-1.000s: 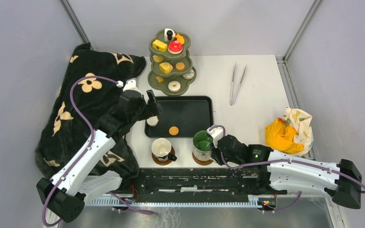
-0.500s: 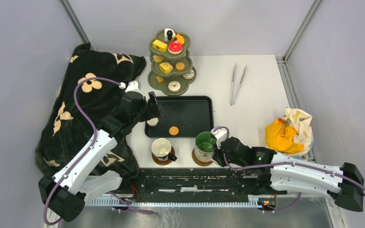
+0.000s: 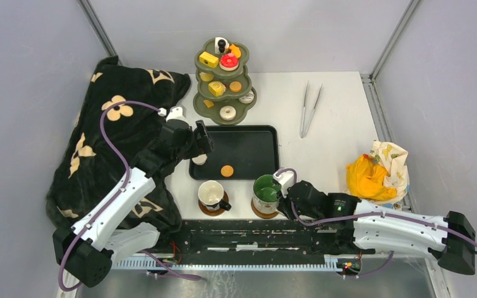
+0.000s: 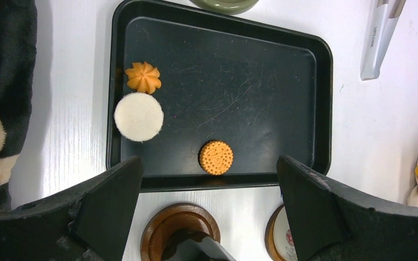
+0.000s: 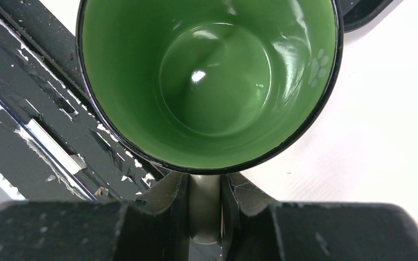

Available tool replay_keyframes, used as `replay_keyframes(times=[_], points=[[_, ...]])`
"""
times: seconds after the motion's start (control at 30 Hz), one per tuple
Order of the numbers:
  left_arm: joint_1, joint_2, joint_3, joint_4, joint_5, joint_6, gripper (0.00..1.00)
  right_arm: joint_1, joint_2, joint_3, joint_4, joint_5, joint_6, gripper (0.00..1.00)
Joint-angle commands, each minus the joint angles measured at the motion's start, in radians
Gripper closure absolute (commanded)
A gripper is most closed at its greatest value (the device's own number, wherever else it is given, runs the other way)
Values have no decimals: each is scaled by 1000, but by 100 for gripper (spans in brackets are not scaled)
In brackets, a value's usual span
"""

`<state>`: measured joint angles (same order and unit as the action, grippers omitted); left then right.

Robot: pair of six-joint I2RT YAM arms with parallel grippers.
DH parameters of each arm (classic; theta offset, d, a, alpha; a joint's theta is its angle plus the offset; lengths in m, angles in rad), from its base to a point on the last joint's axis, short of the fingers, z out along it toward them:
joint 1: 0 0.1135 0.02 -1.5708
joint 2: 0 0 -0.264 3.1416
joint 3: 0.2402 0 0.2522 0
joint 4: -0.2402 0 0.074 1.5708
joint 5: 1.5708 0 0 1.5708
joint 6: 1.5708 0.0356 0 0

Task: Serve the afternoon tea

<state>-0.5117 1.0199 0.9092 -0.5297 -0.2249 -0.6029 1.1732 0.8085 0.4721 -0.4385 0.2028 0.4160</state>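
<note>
The olive-green three-tier stand [image 3: 225,81] at the back holds several small pastries. An orange cookie [image 4: 216,157], a white round cake [image 4: 138,116] and an orange swirl pastry [image 4: 143,77] lie on the black tray [image 4: 315,109]. My left gripper [image 4: 209,212] is open and empty above the tray's near left part [image 3: 200,138]. A white mug [image 3: 212,194] stands on a brown saucer [image 4: 166,217]. My right gripper [image 5: 204,209] is shut on the handle of the green-lined mug [image 5: 212,81], which sits over the second saucer [image 3: 263,211].
Metal tongs [image 3: 309,108] lie at the back right. A black flowered blanket [image 3: 112,136] covers the left side. A yellow cloth bundle [image 3: 376,171] sits at the right edge. A black rail [image 3: 248,233] runs along the near edge.
My left gripper has come down slightly over the tray. My right gripper has shifted a little with the green-lined mug's handle in it.
</note>
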Motion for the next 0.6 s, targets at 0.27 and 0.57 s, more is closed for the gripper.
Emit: replay_keyframes(times=[0.27,0.57], points=[[9,-3,-23,65,25,-41,1,17,5,-3,83,-11,16,65],[9,9,-10,62,20,-32,1,17,-37,87,-27,31,20,33]])
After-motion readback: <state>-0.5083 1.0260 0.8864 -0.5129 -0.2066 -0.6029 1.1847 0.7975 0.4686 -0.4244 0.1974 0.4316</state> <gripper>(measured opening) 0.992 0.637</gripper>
